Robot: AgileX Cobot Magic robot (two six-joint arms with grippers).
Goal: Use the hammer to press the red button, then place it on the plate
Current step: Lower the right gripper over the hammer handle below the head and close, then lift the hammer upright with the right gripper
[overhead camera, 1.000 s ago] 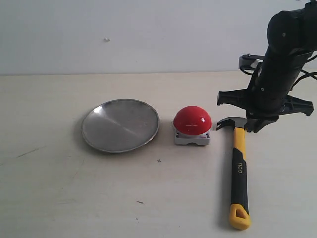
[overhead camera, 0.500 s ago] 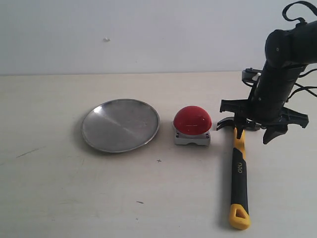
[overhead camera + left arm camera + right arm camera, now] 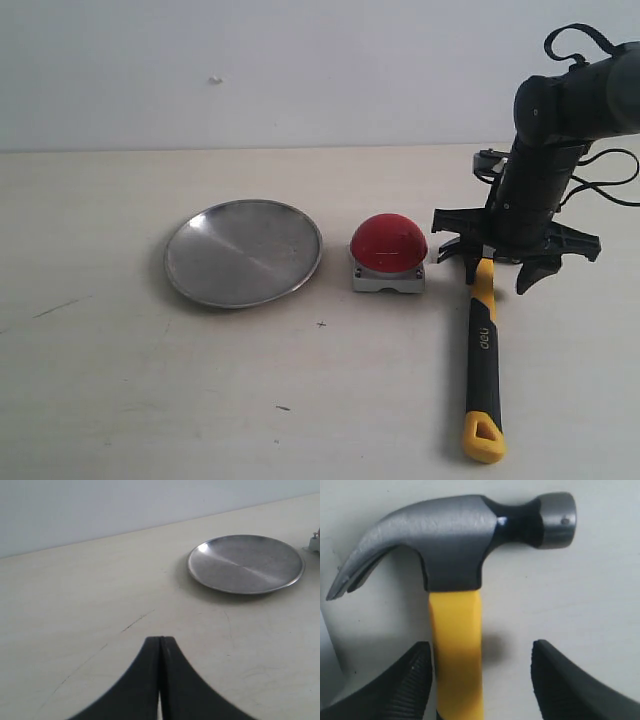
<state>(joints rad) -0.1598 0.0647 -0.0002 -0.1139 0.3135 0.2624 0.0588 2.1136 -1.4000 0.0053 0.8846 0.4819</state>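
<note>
— L gripper shut, R gripper (image 3: 498,272) open, straddling hammer (image 3: 482,340) neck, nothing held. Hammer lies flat at 3 o'clock of red button (image 3: 388,242).
— Step?
— Grasp. Next I'd drop, close on handle.

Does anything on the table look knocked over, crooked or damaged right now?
Nothing stands out. The hammer lies flat, the red button sits upright on its base, the plate looks undented, and the right hand straddles the yellow handle, open.
</note>
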